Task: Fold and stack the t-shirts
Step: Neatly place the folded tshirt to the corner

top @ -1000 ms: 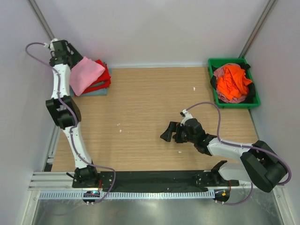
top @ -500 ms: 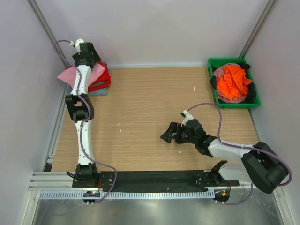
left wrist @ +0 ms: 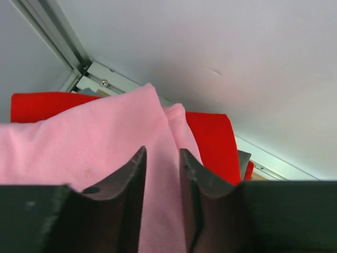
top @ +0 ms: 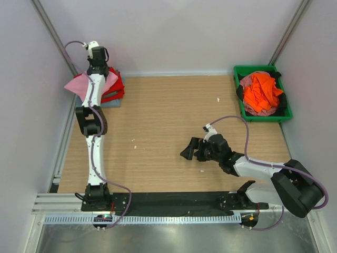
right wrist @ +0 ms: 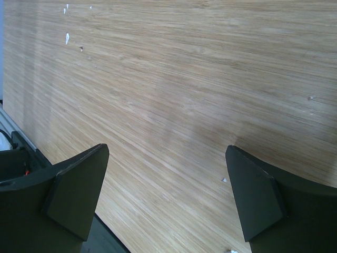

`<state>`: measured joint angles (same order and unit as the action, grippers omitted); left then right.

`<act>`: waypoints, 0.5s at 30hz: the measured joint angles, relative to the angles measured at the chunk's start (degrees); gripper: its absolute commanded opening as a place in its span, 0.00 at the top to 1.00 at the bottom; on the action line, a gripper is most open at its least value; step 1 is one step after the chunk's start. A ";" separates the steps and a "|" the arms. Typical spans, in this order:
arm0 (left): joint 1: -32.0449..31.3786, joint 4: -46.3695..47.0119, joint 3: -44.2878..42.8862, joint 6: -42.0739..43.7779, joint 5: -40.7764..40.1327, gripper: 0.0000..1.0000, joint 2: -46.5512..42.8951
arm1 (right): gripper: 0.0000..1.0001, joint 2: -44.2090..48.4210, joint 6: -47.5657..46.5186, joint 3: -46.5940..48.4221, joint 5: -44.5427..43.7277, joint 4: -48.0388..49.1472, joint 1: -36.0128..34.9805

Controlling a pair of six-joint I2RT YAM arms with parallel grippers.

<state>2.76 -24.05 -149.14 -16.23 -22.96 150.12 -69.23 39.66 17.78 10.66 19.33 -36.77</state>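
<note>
A light pink t-shirt (top: 75,83) (left wrist: 89,142) lies on top of a red t-shirt (top: 117,84) (left wrist: 213,137) and a grey-blue one (top: 111,104) at the table's far left corner. My left gripper (top: 98,62) (left wrist: 162,154) hovers right over this stack by the back wall. Its jaws stand narrowly apart with pink cloth showing between them; whether they pinch it I cannot tell. An orange t-shirt (top: 261,90) lies crumpled in the green bin (top: 256,68). My right gripper (top: 187,149) (right wrist: 166,149) rests low over bare wood mid-table, wide open with nothing in it.
The green bin at the far right also holds dark and pinkish cloth under the orange shirt. A metal rail (left wrist: 50,31) runs up the left wall corner. Small white specks (right wrist: 67,38) dot the wooden tabletop (top: 168,110).
My left arm swung from the left wall to over the stack, and its jaws narrowed. The pink shirt now lies flatter and wider. My right arm has not moved.
</note>
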 measured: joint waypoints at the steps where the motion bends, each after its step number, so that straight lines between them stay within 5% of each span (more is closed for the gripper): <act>1: -0.02 0.24 -0.09 0.13 0.02 0.73 0.00 | 0.00 0.00 0.00 0.00 0.00 0.00 -0.02; 5: -0.09 0.44 -0.28 0.35 0.00 0.90 0.28 | 0.00 -0.02 0.02 0.00 0.00 0.00 -0.02; 10: -0.22 0.48 -0.33 0.44 -0.04 0.94 1.03 | 0.00 -0.02 0.02 0.00 0.00 0.00 -0.02; 13: -0.37 0.42 -0.33 0.81 -0.09 0.45 1.20 | 0.00 -0.02 0.04 0.00 0.00 0.00 -0.02; 15: -0.52 0.59 -0.33 0.28 -0.39 0.42 1.20 | 0.00 -0.02 0.04 0.00 0.00 0.00 -0.02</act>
<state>2.24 -23.46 -149.47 -15.94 -23.35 151.33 -69.25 39.70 17.78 10.66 19.33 -36.80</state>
